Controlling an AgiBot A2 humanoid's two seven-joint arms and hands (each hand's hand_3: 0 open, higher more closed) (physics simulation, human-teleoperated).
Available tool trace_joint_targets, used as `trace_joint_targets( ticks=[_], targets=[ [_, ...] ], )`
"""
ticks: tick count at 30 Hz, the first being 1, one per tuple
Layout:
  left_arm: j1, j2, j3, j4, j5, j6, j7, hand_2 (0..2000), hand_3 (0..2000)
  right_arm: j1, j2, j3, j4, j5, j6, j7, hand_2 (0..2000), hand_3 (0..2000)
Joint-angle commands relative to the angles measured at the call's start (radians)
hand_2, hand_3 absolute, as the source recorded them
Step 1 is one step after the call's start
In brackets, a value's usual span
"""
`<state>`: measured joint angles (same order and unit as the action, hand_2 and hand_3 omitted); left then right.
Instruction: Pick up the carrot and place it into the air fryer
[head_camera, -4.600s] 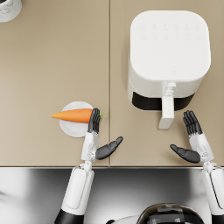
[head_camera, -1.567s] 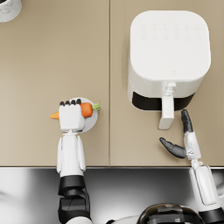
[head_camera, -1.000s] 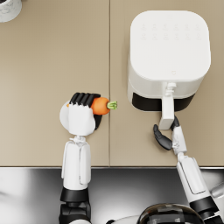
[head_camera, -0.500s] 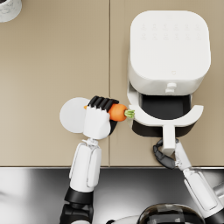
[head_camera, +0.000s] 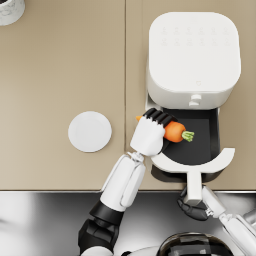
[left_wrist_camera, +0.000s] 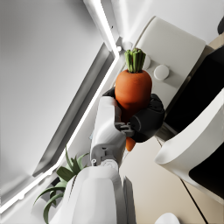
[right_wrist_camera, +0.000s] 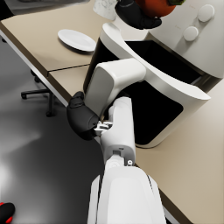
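The drawer (head_camera: 200, 145) lies open and unblocked; the fryer (head_camera: 192, 52) walls it at 12 o'clock.

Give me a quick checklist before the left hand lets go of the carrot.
1. Left hand holds the carrot: ok.
2. Drawer of the air fryer pulled open: ok.
3. Right hand grips the drawer handle: ok.
4. Carrot above the drawer opening: ok for the leafy end; tip lies toward the drawer's edge.
5. Height of carrot over the drawer floor: cannot tell.
6. Plate out of the way: ok.
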<state>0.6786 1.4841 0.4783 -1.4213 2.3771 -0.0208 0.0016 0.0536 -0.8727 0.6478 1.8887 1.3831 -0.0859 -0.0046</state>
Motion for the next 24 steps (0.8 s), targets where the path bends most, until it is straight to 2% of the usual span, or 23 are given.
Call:
trace_joint_targets(
  ticks=[1,2,3,4,5,6,7,8,9,11,13,14,15,17,18,19,20,21,22,23,24],
  targets=[
    [0.282,-0.096,0.394,0.161,0.000,0.000,0.000,2000,2000,0.000,0.000,-0.001,-0.002,0.000,0.007,0.000,2000,2000],
    [0.184,0.072,0.159,0.220,-0.001,-0.001,0.000,2000,2000,0.000,0.000,-0.002,-0.003,0.000,0.013,0.001,2000,2000],
    [0.200,0.086,0.191,0.251,0.001,-0.003,0.000,2000,2000,0.000,0.000,-0.003,-0.004,0.000,0.018,0.001,2000,2000],
    [0.290,0.009,0.386,0.271,0.000,-0.002,0.000,2000,2000,0.000,0.000,-0.003,-0.004,0.000,0.018,0.001,2000,2000],
    [0.227,0.082,0.275,0.286,0.000,-0.002,0.000,2000,2000,0.000,0.000,-0.004,-0.004,-0.001,0.021,0.001,2000,2000],
    [0.278,0.054,0.383,0.315,0.001,-0.003,0.001,2000,2000,0.000,-0.001,-0.005,-0.004,-0.001,0.023,0.001,2000,2000],
    [0.273,0.067,0.383,0.342,0.000,-0.003,0.000,2000,2000,0.000,-0.001,-0.004,-0.004,-0.001,0.021,0.001,2000,2000],
    [0.248,0.084,0.342,0.352,0.000,-0.003,0.000,639,1673,0.000,-0.001,-0.004,-0.004,-0.001,0.022,0.001,2000,2000],
    [0.240,0.078,0.337,0.341,0.001,0.003,0.000,0,1347,0.000,-0.001,-0.004,-0.004,-0.001,0.022,0.001,2000,2000],
    [0.196,0.042,0.332,0.269,0.001,-0.008,0.000,0,693,0.000,-0.001,-0.008,-0.008,-0.001,0.043,0.003,2000,2000],
    [0.119,-0.029,0.288,0.115,0.000,-0.047,0.000,0,40,0.000,0.000,-0.008,-0.011,-0.001,0.056,0.004,2000,2000],
    [0.074,-0.071,0.244,0.033,-0.001,-0.057,0.000,0,0,0.000,0.001,-0.007,-0.011,-0.001,0.063,0.004,2000,2000],
    [0.030,-0.101,0.181,-0.037,-0.001,-0.035,-0.002,0,0,-0.001,0.005,-0.006,-0.009,-0.001,0.072,0.005,2000,2000],
    [-0.045,-0.129,0.062,-0.128,0.001,0.033,-0.010,0,0,-0.001,0.046,0.013,0.027,-0.002,0.154,0.009,2000,2000],
    [-0.073,-0.145,0.028,-0.160,0.001,0.037,-0.010,0,0,-0.340,-0.436,-0.139,0.187,-0.003,0.187,0.012,2000,2000],
    [-0.102,-0.160,-0.018,-0.195,0.000,0.041,-0.017,0,0,-0.039,-0.127,0.162,0.164,-0.003,0.201,0.009,2000,2000],
    [-0.141,-0.184,-0.057,-0.247,-0.001,0.041,-0.018,0,0,-0.031,-0.168,0.092,0.196,-0.003,0.290,0.010,2000,2000],
    [-0.174,-0.203,-0.105,-0.287,0.000,0.035,-0.013,0,0,-0.006,-0.179,0.079,0.169,-0.003,0.451,0.016,2000,2000],
    [-0.210,-0.224,-0.144,-0.326,0.000,0.031,-0.010,0,0,0.020,-0.193,0.067,0.152,-0.003,0.486,0.010,2000,2000],
    [-0.246,-0.242,-0.187,-0.370,0.000,0.028,-0.007,0,0,0.047,-0.201,0.056,0.132,-0.004,0.494,0.011,2000,2000],
    [-0.272,-0.253,-0.225,-0.396,0.000,0.026,-0.006,0,0,0.068,-0.203,0.052,0.116,-0.006,0.449,0.008,2000,2000]
  ],
)
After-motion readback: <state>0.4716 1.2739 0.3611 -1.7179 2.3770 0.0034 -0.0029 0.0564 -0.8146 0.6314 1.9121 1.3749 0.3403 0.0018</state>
